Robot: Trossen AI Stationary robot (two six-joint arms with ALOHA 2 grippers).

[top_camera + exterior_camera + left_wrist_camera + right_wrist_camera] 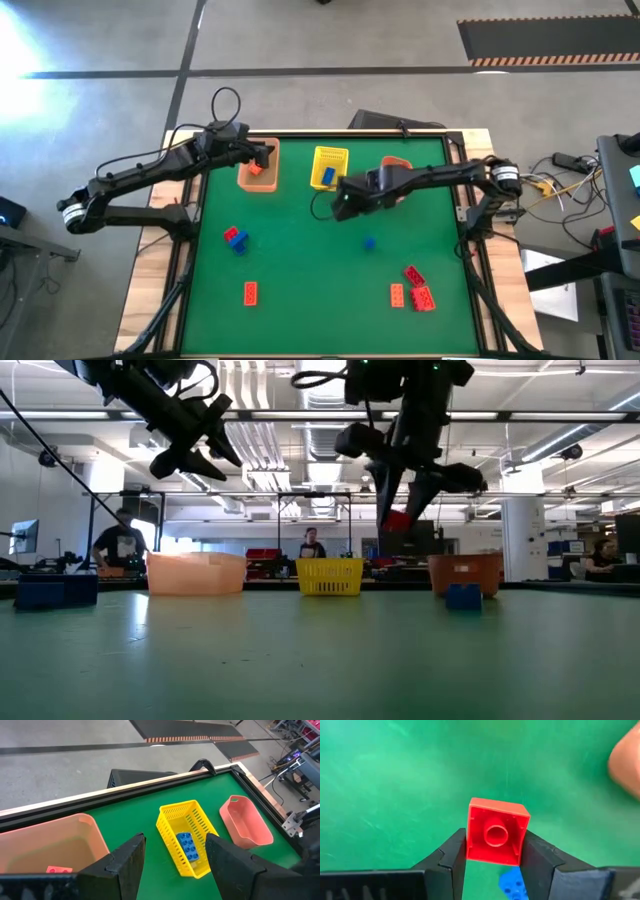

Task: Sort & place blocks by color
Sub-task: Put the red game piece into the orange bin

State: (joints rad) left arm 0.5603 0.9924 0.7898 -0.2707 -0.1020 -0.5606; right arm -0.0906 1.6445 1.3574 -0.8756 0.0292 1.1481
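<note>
My right hand [492,857] grips a red block [496,838], lifted above the green counter [300,250]. I judge the next move is carrying it to the matching basket [398,165]. My left hand [172,857] hangs wide and empty over the orange basket [45,847].

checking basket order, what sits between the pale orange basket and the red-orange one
The yellow basket, holding a blue block, stands between the pale orange basket and red-orange basket; left wrist view.

Three baskets along my counter's far edge

I see the peach plastic basket [259,166] left, yellow mesh basket [328,167] middle, orange-red plastic basket [397,165] right; small studded plastic bricks [412,286] lie scattered nearer on the green counter [310,280].
</note>
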